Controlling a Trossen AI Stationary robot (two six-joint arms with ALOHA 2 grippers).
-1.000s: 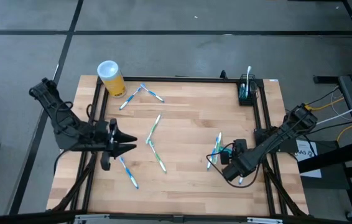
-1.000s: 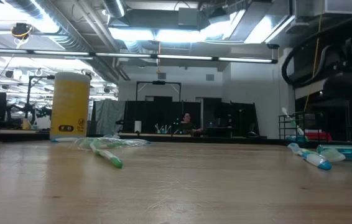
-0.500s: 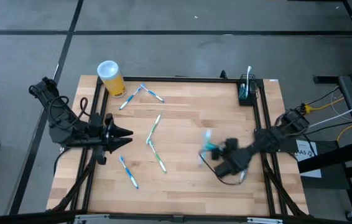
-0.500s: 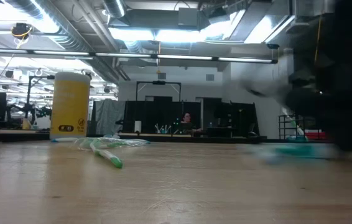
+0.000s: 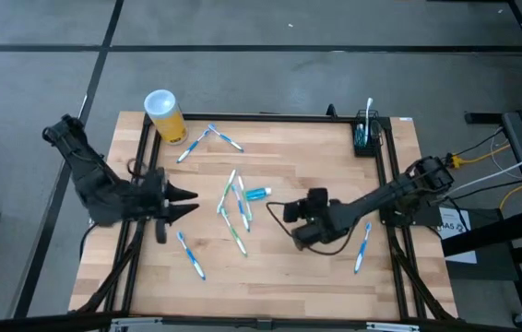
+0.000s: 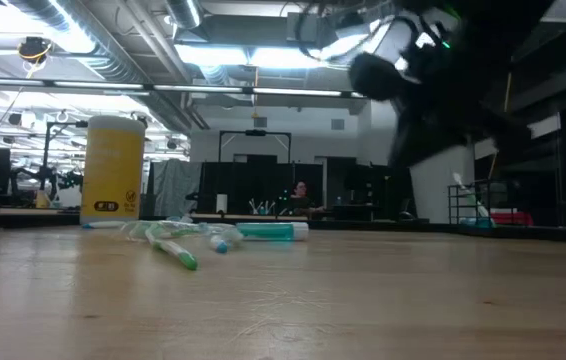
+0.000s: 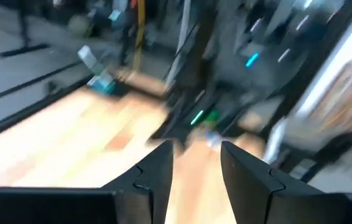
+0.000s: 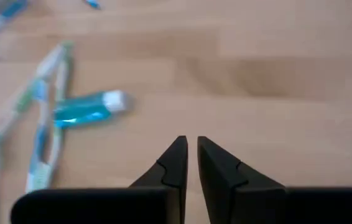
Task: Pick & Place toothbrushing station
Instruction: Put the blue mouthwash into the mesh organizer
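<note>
Toothbrushing station (image 5: 365, 135), the small black holder, sits at the far right corner of my worktop (image 5: 279, 267), upright, with a white-headed brush sticking out of it and something teal inside. Neither arm is touching it; both are well apart from it.

My right gripper (image 5: 277, 211) reaches toward the middle of the worktop, its jaws nearly together with only a thin slit between them and nothing held. In the right wrist view I see bare wood just ahead of its fingertips (image 8: 177, 154). Just beyond it lies a teal tube with a white cap (image 5: 256, 194), resting against a loose bunch of toothbrushes (image 5: 234, 207) with green and blue handles. A single blue toothbrush (image 5: 361, 247) lies beside the right arm, near the right edge.

My left gripper (image 5: 192, 200) hangs over the left side of the worktop, pointing toward the centre. Its jaws stand partly apart and I see nothing between them. Another blue toothbrush (image 5: 190, 255) lies near it toward the front edge, and two more brushes (image 5: 209, 138) form a shallow angle near the far edge.

At the far left corner stands a yellow cup with a white lid (image 5: 163, 114). In the low view a person shows far off in the room behind.
</note>
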